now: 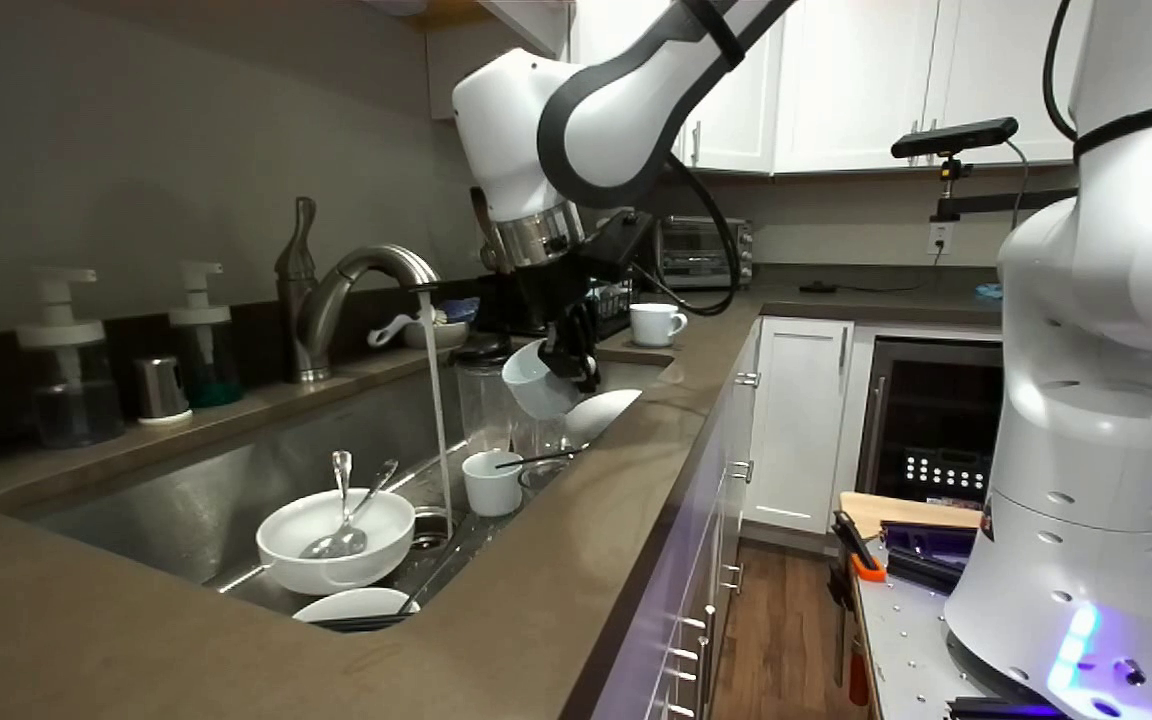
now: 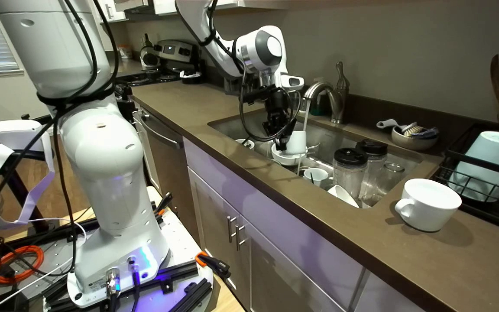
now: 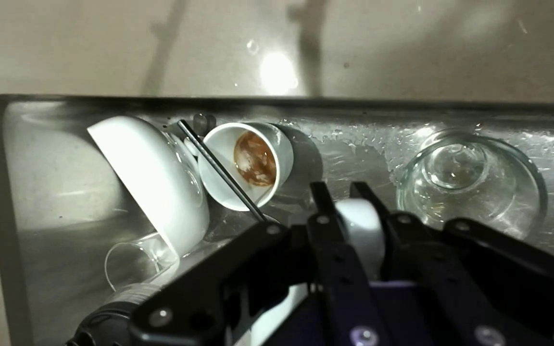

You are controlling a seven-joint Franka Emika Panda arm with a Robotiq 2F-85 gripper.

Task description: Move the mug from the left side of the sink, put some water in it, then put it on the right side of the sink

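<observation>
My gripper (image 3: 340, 191) is shut on the loop handle of the white mug (image 1: 539, 388), with a pale strip of that handle (image 3: 363, 230) showing between the black fingers. The mug hangs over the steel sink (image 1: 186, 520) and looks tilted in an exterior view; its inside cannot be made out. Water (image 1: 436, 400) runs from the arched faucet (image 2: 337, 99) and, in an exterior view, drops past the mug to the drain. Much of the mug's body (image 3: 277, 312) is hidden behind the gripper in the wrist view.
Another white mug (image 2: 429, 203) stands on the countertop beside the dish rack (image 2: 470, 173). In the sink are a bowl with spoons (image 1: 336, 540), a cup (image 3: 248, 166) with brown residue, a tipped bowl (image 3: 157, 182), a glass bowl (image 3: 472, 185) and black-lidded jars (image 2: 350, 169).
</observation>
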